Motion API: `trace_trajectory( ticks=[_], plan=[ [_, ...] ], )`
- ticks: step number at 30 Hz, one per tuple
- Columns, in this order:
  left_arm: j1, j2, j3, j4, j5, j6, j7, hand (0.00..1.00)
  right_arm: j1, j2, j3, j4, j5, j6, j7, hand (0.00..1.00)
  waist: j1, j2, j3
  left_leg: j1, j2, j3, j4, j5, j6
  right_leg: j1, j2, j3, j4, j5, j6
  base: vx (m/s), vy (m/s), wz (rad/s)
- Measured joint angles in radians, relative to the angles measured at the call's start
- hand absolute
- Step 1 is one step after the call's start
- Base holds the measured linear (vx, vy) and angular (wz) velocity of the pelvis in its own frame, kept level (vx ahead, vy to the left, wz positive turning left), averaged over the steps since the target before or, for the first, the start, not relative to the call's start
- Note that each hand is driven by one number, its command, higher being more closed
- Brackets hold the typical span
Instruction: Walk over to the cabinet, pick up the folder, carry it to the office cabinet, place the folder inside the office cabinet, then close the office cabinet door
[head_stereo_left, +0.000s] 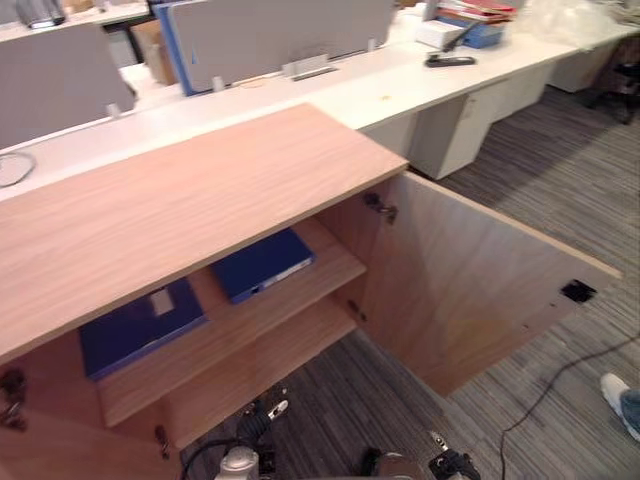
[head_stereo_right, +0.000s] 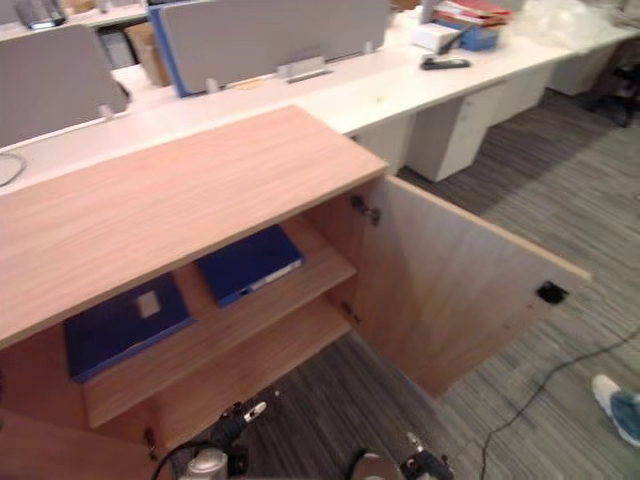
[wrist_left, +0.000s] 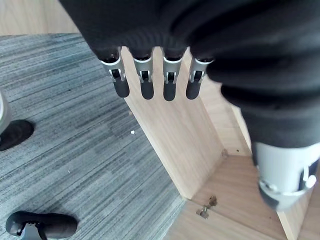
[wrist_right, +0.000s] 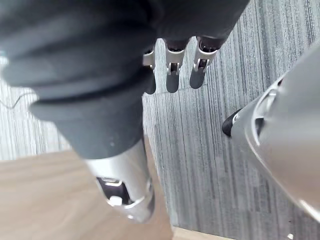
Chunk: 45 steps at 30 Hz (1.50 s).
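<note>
Since the blue folder (head_stereo_left: 262, 263) already lies flat on the office cabinet's upper shelf (head_stereo_left: 250, 318), beside a labelled folder (head_stereo_left: 140, 325), only the open door (head_stereo_left: 470, 290) remains; left hand (wrist_left: 150, 75) and right hand (wrist_right: 172, 70) hang straight-fingered, empty; a glancing push could slip off the door's edge; the writing on its label (head_stereo_left: 161, 302) is illegible.
</note>
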Motion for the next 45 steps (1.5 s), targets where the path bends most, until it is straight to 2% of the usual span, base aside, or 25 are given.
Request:
trace_trajectory(
  ticks=[1, 2, 3, 5, 7, 10, 12, 18, 21, 25, 30, 34, 37, 42, 45],
  plan=[
    [0.003, 0.000, 0.005, -0.003, -0.001, 0.000, 0.000, 0.00, 0.011, 0.000, -0.001, 0.003, 0.002, 0.000, -0.001, 0.00, -0.003, -0.011, -0.002, 0.001, 0.023, -0.004, 0.036, -0.020, -0.034, -0.021, -0.020, 0.003, 0.057, -0.016, 0.008, 0.08, -0.156, -0.23],
    [0.003, 0.007, 0.010, -0.002, -0.002, 0.001, -0.001, 0.00, 0.013, -0.002, -0.001, 0.006, 0.003, 0.000, -0.001, 0.00, -0.001, -0.018, -0.008, 0.006, 0.013, -0.020, 0.025, -0.029, -0.054, -0.016, 0.005, 0.008, 0.045, -0.053, 0.005, 0.09, -0.197, -0.41],
    [0.003, 0.008, 0.012, 0.002, -0.002, 0.001, -0.001, 0.00, -0.002, -0.010, -0.002, 0.012, 0.004, 0.000, -0.001, 0.00, 0.005, -0.012, -0.011, 0.004, 0.012, -0.030, 0.002, -0.026, -0.052, -0.014, 0.026, 0.019, 0.018, -0.060, 0.009, 0.05, -0.240, -0.71],
    [0.001, 0.014, 0.026, 0.015, -0.011, 0.002, -0.002, 0.00, -0.046, -0.005, -0.009, 0.022, 0.007, 0.000, -0.001, 0.00, 0.003, -0.010, -0.015, -0.008, 0.023, -0.095, -0.054, 0.003, -0.042, -0.004, 0.122, 0.042, -0.091, -0.034, 0.021, -0.02, -0.190, -0.71],
    [0.001, 0.022, 0.020, 0.019, -0.019, 0.003, -0.002, 0.00, -0.060, -0.008, -0.020, 0.063, 0.008, -0.002, 0.000, 0.00, 0.005, -0.010, -0.030, -0.006, 0.036, -0.136, -0.097, 0.029, -0.045, 0.014, 0.184, 0.056, -0.172, 0.002, -0.001, 0.00, -0.117, -0.43],
    [-0.008, 0.027, 0.021, 0.037, -0.080, 0.006, -0.002, 0.00, -0.082, -0.023, -0.051, 0.113, 0.038, -0.002, 0.001, 0.00, -0.001, -0.009, -0.029, -0.004, 0.036, -0.176, -0.119, 0.058, -0.041, 0.033, 0.214, 0.071, -0.234, 0.038, -0.021, 0.05, -0.039, -0.23],
    [-0.006, 0.036, 0.029, 0.043, -0.119, 0.008, -0.002, 0.00, -0.067, -0.039, -0.052, 0.141, 0.037, -0.002, 0.004, 0.00, -0.003, -0.006, -0.030, 0.019, 0.034, -0.194, -0.116, 0.072, -0.042, 0.089, 0.223, 0.073, -0.296, 0.066, -0.017, 0.09, 0.034, -0.01],
    [0.006, 0.072, 0.024, 0.055, -0.131, 0.015, -0.002, 0.00, -0.063, -0.038, -0.033, 0.117, 0.035, -0.001, 0.021, 0.00, -0.006, -0.004, -0.033, 0.042, 0.010, -0.235, -0.119, 0.074, -0.042, 0.160, 0.220, 0.090, -0.413, 0.133, 0.004, 0.04, 0.099, -0.07],
    [0.025, 0.091, 0.019, 0.053, -0.132, 0.016, -0.003, 0.00, -0.065, -0.044, -0.023, 0.005, -0.005, -0.002, 0.012, 0.00, -0.006, -0.007, -0.033, 0.037, -0.011, -0.244, -0.121, 0.073, -0.042, 0.183, 0.208, 0.094, -0.478, 0.177, 0.018, -0.02, 0.100, -0.02],
    [0.058, 0.110, 0.018, 0.043, -0.134, 0.016, -0.010, 0.00, -0.126, -0.111, -0.020, -0.126, -0.086, -0.003, -0.001, 0.00, -0.005, -0.009, -0.038, 0.014, -0.031, -0.268, -0.126, 0.058, -0.039, 0.186, 0.201, 0.098, -0.546, 0.230, 0.030, -0.07, 0.069, -0.01],
    [0.085, 0.144, 0.018, 0.013, -0.136, 0.013, -0.024, 0.00, -0.297, -0.269, -0.040, -0.180, -0.127, -0.015, -0.044, 0.00, -0.003, -0.010, -0.041, 0.012, -0.031, -0.300, -0.142, 0.024, -0.034, 0.178, 0.199, 0.087, -0.552, 0.248, 0.037, -0.11, 0.051, 0.08],
    [0.114, 0.165, 0.020, 0.013, -0.148, 0.014, -0.031, 0.00, -0.379, -0.333, -0.037, -0.186, -0.126, -0.023, -0.065, 0.00, -0.003, -0.009, -0.042, 0.011, -0.037, -0.322, -0.146, 0.022, -0.033, 0.177, 0.194, 0.082, -0.552, 0.250, 0.038, -0.07, 0.011, 0.04],
    [0.136, 0.170, 0.022, 0.014, -0.160, 0.014, -0.031, 0.00, -0.414, -0.368, -0.024, -0.179, -0.126, -0.024, -0.067, 0.00, -0.002, -0.008, -0.043, 0.008, -0.037, -0.335, -0.147, 0.022, -0.033, 0.177, 0.192, 0.073, -0.552, 0.250, 0.038, -0.03, -0.005, 0.08],
    [0.151, 0.170, 0.025, 0.015, -0.176, 0.015, -0.032, 0.00, -0.486, -0.410, 0.038, -0.059, -0.121, -0.025, -0.062, 0.00, -0.005, -0.005, -0.044, -0.004, -0.041, -0.354, -0.141, 0.023, -0.032, 0.177, 0.184, 0.055, -0.550, 0.251, 0.038, -0.03, 0.009, 0.10],
    [0.154, 0.168, 0.020, 0.014, -0.182, 0.015, -0.035, 0.00, -0.535, -0.424, 0.091, 0.000, -0.121, -0.020, -0.034, 0.00, -0.004, 0.001, -0.049, -0.007, -0.048, -0.364, -0.137, 0.025, -0.029, 0.178, 0.175, 0.052, -0.547, 0.254, 0.042, -0.03, 0.031, 0.04]
  ],
)
